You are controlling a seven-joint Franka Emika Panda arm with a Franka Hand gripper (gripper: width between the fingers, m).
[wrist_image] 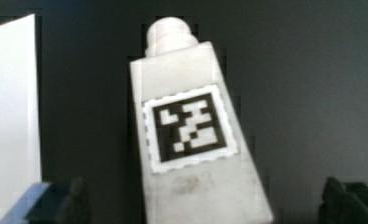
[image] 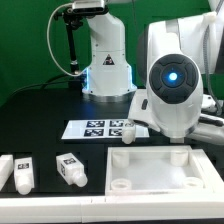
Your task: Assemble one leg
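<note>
the claw [wrist_image: 199, 203] hangs open, jaws wide of the leg [wrist_image: 195, 130] lying on the bench [wrist_image: 305, 80] at the marker board's [image: 98, 128] three o'clock end in the exterior view, so closing off-centre could twist or skid it away.

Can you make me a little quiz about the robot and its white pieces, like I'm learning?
1. True or false: the gripper is shut on the leg.
2. What is stuck on that leg in the wrist view? A) a black-and-white tag B) a red sticker C) a screw
3. Fill in: the big white tray piece lies ____ the loose leg in the exterior view.

Key: 1 false, it is open with a finger on each side; 2 A; 3 below.
</note>
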